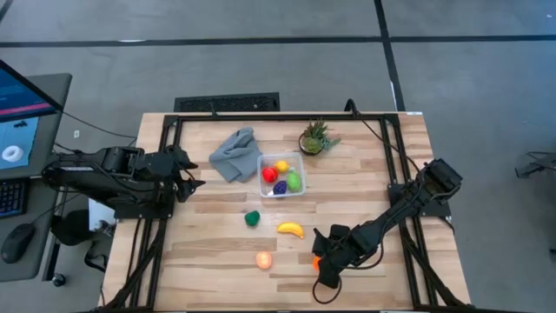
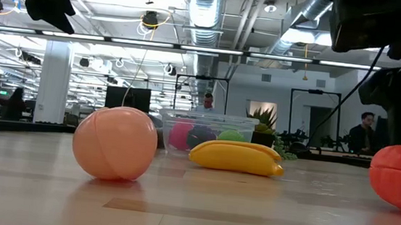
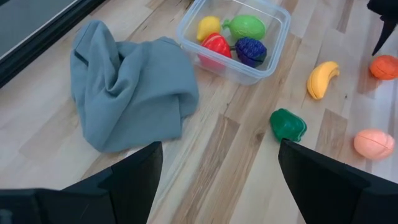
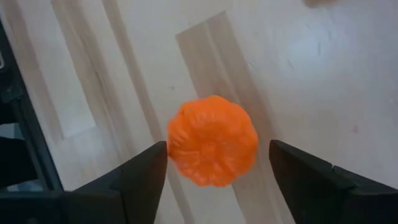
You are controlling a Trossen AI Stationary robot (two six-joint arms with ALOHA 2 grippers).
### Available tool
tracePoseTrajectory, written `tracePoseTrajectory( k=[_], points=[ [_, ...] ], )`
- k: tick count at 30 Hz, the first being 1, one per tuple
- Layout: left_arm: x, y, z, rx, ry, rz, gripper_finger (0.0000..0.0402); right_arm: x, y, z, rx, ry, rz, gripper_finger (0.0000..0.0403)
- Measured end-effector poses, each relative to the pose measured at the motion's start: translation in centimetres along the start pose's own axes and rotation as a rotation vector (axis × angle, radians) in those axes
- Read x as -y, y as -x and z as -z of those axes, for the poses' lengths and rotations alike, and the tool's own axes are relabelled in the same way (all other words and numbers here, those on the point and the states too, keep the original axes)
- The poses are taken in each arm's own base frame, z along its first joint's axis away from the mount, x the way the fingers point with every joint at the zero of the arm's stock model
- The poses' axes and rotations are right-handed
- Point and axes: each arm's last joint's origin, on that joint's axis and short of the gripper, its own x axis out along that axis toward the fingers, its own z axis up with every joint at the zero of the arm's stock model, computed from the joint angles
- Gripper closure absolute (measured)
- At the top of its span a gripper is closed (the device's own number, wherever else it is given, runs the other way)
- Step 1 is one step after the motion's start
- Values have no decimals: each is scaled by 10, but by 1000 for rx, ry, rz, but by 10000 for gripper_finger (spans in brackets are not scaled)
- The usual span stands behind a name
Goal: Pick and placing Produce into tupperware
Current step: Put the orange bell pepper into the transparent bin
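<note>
Down at the lower right of the overhead frame, the right gripper (image 1: 325,263) is hanging over a ribbed orange toy pumpkin (image 4: 212,140), its fingers (image 4: 144,172) standing spread either side of it and not touching. Over at the left edge, the left gripper (image 1: 193,176) is waiting, fingers apart and holding nothing, beside a crumpled grey cloth (image 1: 235,154). Upper centre, the clear plastic squarish container (image 1: 282,174) is holding red, yellow, light green and purple pieces. On the wooden table (image 1: 217,252), a dark green toy (image 1: 252,218), a yellow banana (image 1: 291,229) and a peach-coloured ball (image 1: 263,259) are lying loose below it. A spiky potted plant (image 1: 315,137) is sitting just right of the container.
</note>
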Motion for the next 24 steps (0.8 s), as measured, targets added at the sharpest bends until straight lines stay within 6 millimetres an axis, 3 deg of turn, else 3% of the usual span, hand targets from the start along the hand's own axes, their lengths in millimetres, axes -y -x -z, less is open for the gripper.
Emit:
tracePoseTrajectory(
  k=[7,24],
  points=[
    [0,0,0,-1,-1,0,93,0,0,0,0,-1,-7,55],
    [0,0,0,5,-2,-13,93,0,0,-5,5,21,-39,51]
  ],
)
